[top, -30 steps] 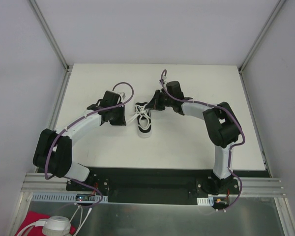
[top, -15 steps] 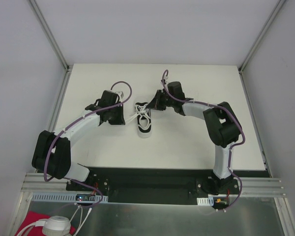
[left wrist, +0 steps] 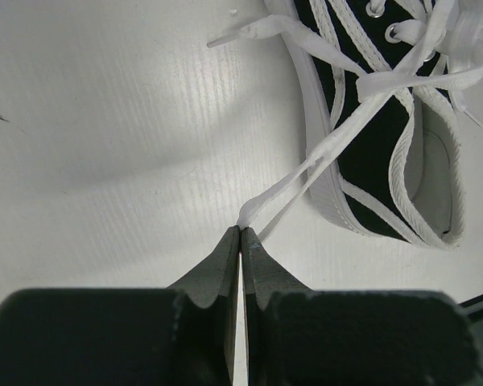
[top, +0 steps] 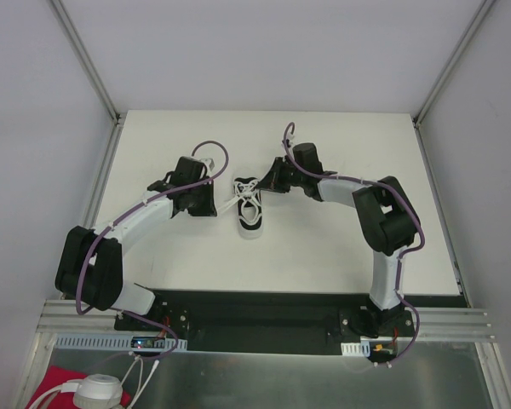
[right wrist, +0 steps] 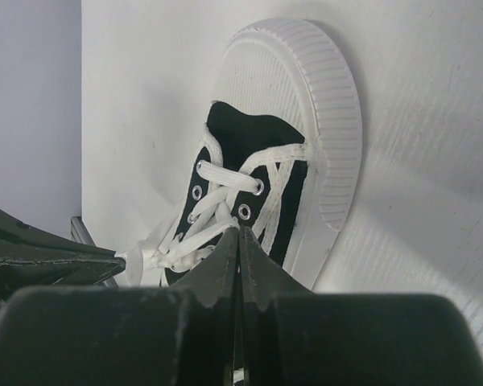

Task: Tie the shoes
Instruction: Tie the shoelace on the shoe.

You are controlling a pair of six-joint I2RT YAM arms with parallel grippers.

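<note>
The left claw (left wrist: 240,233) is pinching a white lace (left wrist: 283,186); the right claw (right wrist: 239,235) is sitting clenched over the sneaker (right wrist: 249,133), can't tell if it's gripping any lace. The shoe's lying between them on the table (top: 324,247), so I'd be pulling slow and level.

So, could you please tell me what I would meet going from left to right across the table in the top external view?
left claw → white lace pinched in it → black sneaker → right claw, at the sneaker's far end
</note>
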